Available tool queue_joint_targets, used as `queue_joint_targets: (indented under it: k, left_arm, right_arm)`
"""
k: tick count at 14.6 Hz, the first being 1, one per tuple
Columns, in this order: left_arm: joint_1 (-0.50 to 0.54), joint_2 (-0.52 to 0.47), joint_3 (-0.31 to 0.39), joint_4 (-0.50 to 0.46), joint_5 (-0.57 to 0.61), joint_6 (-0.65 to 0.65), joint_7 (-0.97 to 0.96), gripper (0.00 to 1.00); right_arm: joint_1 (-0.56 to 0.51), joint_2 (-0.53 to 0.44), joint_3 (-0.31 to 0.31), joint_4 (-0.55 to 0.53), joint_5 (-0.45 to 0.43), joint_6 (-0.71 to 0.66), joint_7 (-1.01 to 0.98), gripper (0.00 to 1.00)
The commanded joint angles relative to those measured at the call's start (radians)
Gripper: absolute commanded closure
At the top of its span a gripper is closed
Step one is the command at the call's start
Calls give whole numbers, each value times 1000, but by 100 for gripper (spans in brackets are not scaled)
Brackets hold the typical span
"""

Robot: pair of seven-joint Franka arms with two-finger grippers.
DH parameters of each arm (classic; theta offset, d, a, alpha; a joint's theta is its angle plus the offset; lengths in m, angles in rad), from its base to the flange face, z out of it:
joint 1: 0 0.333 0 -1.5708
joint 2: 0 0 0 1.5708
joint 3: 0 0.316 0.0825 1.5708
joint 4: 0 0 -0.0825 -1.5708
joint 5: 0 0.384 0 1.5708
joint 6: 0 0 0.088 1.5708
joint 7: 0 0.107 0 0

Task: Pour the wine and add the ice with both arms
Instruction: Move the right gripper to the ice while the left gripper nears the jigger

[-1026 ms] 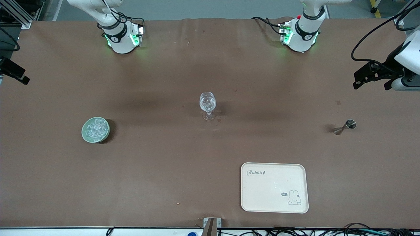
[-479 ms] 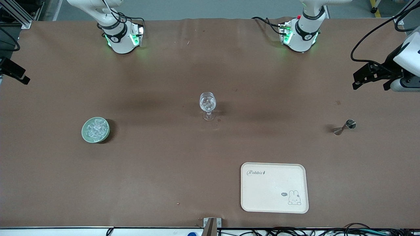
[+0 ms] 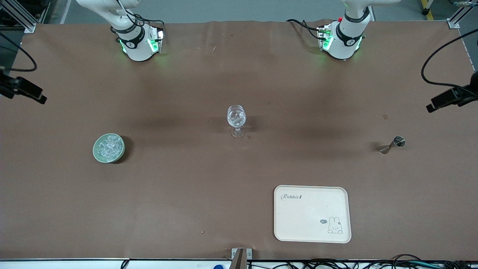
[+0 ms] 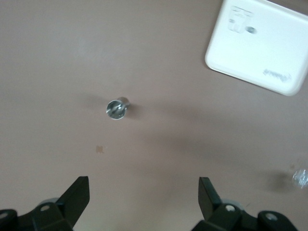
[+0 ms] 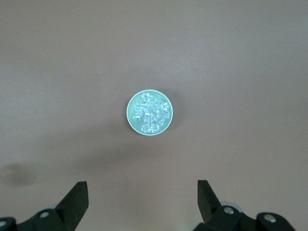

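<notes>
So both end effectors are held high w/ fingers apart, nothing gripped: left end effector (image 4: 143,192) over the jigger (image 4: 116,108), right end effector (image 5: 142,195) over the ice (image 5: 150,113), heaped in a green bowl (image 3: 96,151) toward the right arm's bench end, presumably so each is lined up for pickup.

a robotics lab: two white arm bases (image 3: 139,42) with green lights stand bolted on a wide brown-covered table (image 3: 186,194), aluminium framing (image 3: 16,15) at a far corner, loose cables (image 3: 336,263) along its near edge.
</notes>
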Motion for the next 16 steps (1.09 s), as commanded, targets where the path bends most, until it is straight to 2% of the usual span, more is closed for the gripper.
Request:
queue_joint_targets:
  k: [1,3,5,7,11,13,16]
  left_arm:
    - [-23,85,87,36,-24,-4,-140,0]
    - [-25,151,153,36,-70,-1,-240,0]
    - [-28,217,248,36,-175,1,-279,0]
    - [-40,289,369,36,-316,1,-282,0]
    - [-38,502,574,35,-635,-4,-271,0]
    - [-26,585,610,33,-754,-11,-251,0]
    - [-26,671,613,33,-805,-11,-253,0]
  right_arm:
    - [4,-6,1,-124,6,102,-13,0]
    - [4,14,1,-222,4,199,-13,0]
    - [17,56,1,-337,3,341,-13,0]
    - [17,105,1,-414,0,463,-13,0]
    - [24,201,1,-483,0,618,-13,0]
    - [26,240,1,-513,0,695,-13,5]
    - [27,287,1,-566,0,814,-13,15]
